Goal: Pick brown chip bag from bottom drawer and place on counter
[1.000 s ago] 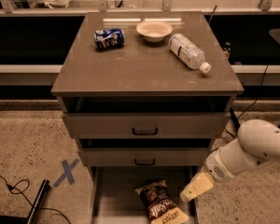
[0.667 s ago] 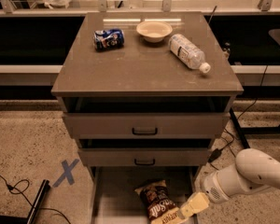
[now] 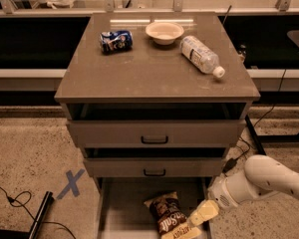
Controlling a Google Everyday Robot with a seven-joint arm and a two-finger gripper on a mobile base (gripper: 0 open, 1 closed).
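Note:
The brown chip bag (image 3: 167, 216) lies flat on the floor of the bottom drawer (image 3: 124, 213), which is pulled out at the bottom of the view. My gripper (image 3: 201, 215) comes in from the right on a white arm and sits low over the drawer, at the right edge of the bag near its cream-yellow lower end. The counter (image 3: 154, 68) is the grey-brown top of the cabinet, well above the gripper.
On the counter stand a crushed blue can (image 3: 115, 41), a small cream bowl (image 3: 164, 32) and a plastic water bottle (image 3: 202, 56) lying on its side. Two upper drawers with black handles (image 3: 154, 140) sit slightly open. A blue X (image 3: 70, 183) marks the floor at left.
My gripper and arm have dropped lower. The bag has not moved.

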